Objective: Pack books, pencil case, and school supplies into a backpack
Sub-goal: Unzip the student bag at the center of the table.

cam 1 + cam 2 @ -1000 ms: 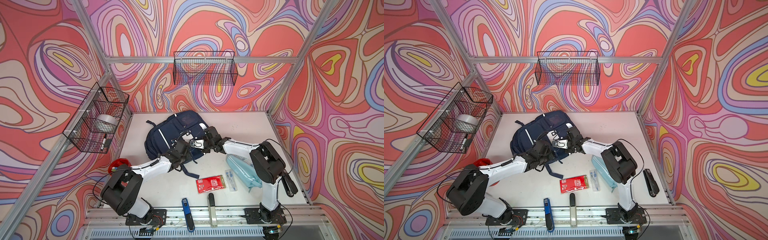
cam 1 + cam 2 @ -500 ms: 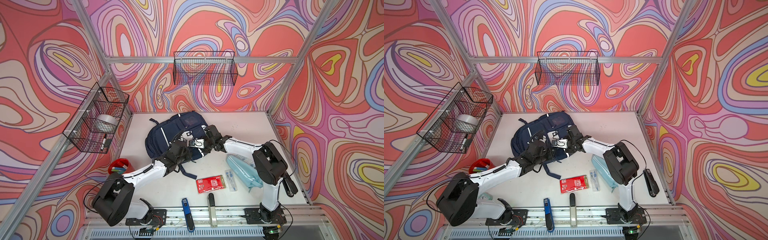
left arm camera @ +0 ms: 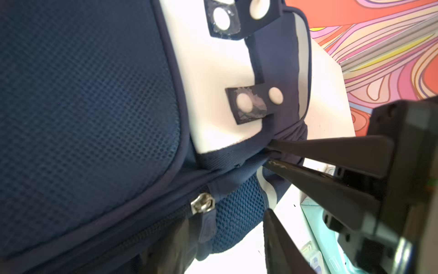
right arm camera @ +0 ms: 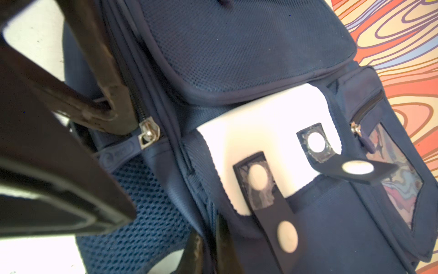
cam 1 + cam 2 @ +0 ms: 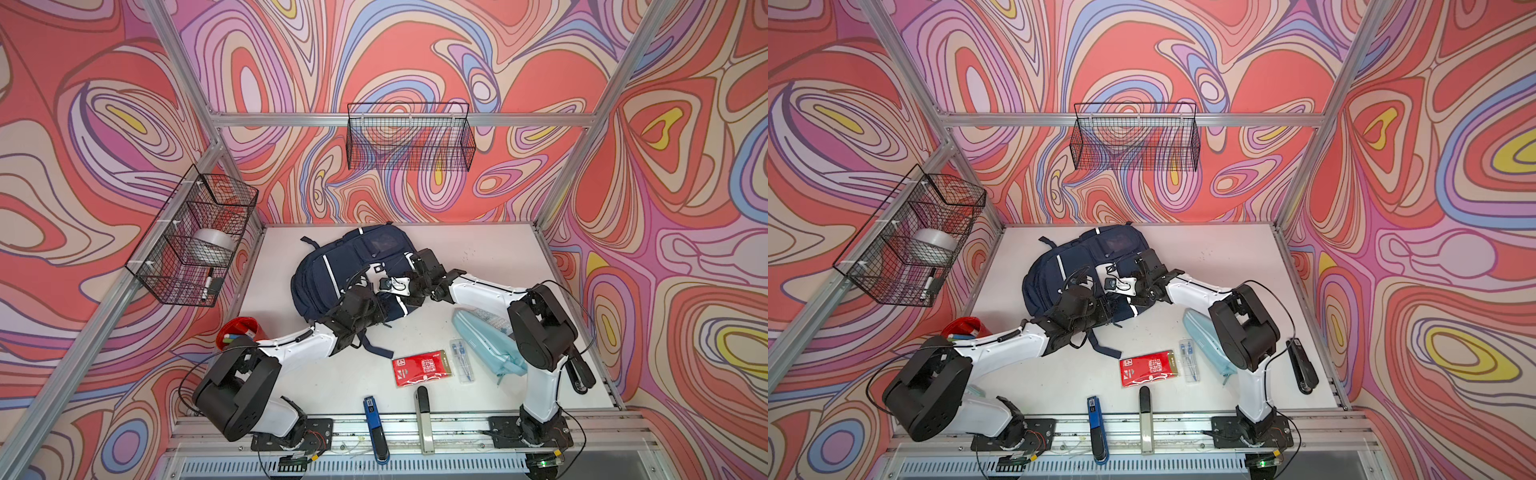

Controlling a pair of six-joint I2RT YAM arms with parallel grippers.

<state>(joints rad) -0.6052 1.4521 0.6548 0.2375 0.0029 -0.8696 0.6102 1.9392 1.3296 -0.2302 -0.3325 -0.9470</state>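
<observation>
R pincer (image 3: 269,153) is now clamping shut on a fold of the backpack (image 5: 332,270) by its white patch (image 3: 220,71), while L pincer (image 4: 128,166) is spreading wider w/ the main zip pull (image 4: 148,135) right at its jaws, prob. lining up to unzip. Navy bag's lying front-up under both, zip closed, nothing packed (pencil case (image 5: 486,340) & red packet (image 5: 422,367) are waiting on the surface (image 5: 478,249) on the near side of R pincer).

Counted: 1 backpack (image 5: 332,270), centre. 1 pencil case (image 5: 486,340), 4 o'clock. 1 red packet (image 5: 422,368) & 1 pen pack (image 5: 461,359), 5. 3 staplers (image 5: 371,415) (image 5: 423,407) (image 5: 1302,365): 6, 6, 4. 1 red cup (image 5: 239,324), 8. 2 wire baskets (image 5: 195,237) (image 5: 409,137): 9, 12. In 9 o'clock one: 1 tape roll (image 5: 214,245), 1 marker (image 5: 208,282).
</observation>
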